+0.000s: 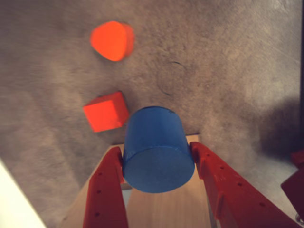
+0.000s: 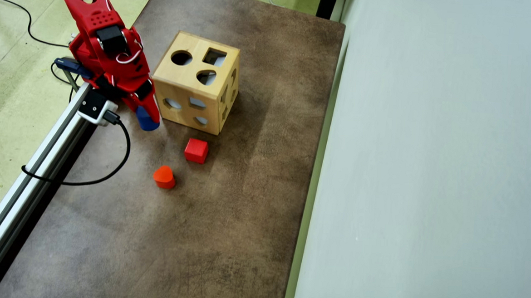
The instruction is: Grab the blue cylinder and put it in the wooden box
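Just left of wooden box (image 2: 191, 93): blue cylinder (image 2: 147, 121)

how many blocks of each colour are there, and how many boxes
blue: 1, the blue cylinder, held between the fingers of the gripper
red: 1, the red cube on the table
orange: 1, the orange rounded block on the table
wooden box: 1
total: 3 blocks and 1 box, 4 things
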Motion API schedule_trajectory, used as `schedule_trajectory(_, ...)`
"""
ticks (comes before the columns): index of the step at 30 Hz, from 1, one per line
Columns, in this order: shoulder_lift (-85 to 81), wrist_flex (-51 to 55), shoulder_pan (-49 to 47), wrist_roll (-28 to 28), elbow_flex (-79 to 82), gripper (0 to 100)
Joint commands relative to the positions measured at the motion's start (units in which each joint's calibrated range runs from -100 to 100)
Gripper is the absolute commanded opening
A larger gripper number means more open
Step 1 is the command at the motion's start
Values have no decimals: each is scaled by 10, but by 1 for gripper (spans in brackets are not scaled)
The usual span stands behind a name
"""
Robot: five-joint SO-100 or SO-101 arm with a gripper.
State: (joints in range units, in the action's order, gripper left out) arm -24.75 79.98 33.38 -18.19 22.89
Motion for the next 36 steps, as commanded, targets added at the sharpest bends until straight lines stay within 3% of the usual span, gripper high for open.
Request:
schedule_trajectory(1,-82,5,-3,3,-33,2)
schedule_trajectory(9,-182,15,-18,3,-23,2)
schedule_trajectory(17,-184,124,-103,3,-27,2)
schedule_trajectory(36,-238,129,-260,4,-23,2)
